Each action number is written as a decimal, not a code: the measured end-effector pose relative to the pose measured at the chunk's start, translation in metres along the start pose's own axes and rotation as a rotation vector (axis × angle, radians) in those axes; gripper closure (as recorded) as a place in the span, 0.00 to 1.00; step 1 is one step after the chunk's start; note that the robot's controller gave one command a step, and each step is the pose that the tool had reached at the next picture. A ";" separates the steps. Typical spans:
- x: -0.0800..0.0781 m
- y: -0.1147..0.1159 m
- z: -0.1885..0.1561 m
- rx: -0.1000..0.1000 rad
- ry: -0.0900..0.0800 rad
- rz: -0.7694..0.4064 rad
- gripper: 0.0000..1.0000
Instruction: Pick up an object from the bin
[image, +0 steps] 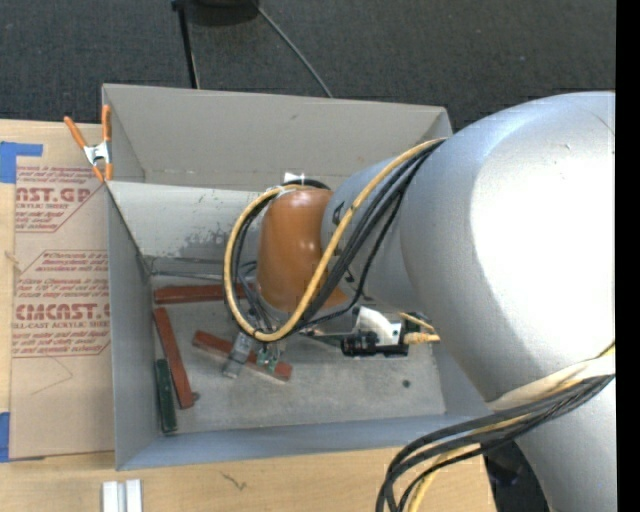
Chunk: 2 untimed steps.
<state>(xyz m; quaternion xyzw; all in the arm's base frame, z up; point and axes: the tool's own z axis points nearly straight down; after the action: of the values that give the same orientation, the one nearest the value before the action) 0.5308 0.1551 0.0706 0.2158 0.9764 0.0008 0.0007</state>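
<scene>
Looming closest, my white arm (520, 270) reaches down into the bin (130, 330); my claw (240, 360) is over a slanted red-brown stick (212, 343) lying mid-floor. Spread or pinching, I cannot tell.

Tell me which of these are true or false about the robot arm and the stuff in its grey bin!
1. The gripper is down over a short reddish-brown flat stick near the middle of the grey metal bin. True.
2. A dark green slim stick lies at the right side of the view. False: it lies along the bin's left side.
3. A long reddish-brown stick lies right beside the dark green one. True.
4. The bin holds a heap of blue balls. False: a few sticks lie on its floor.
</scene>
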 end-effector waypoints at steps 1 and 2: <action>0.001 0.000 -0.003 0.002 0.003 0.000 1.00; 0.001 -0.001 -0.013 0.004 0.005 0.000 1.00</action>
<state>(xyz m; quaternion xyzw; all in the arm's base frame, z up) 0.5294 0.1548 0.0840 0.2158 0.9764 -0.0006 -0.0020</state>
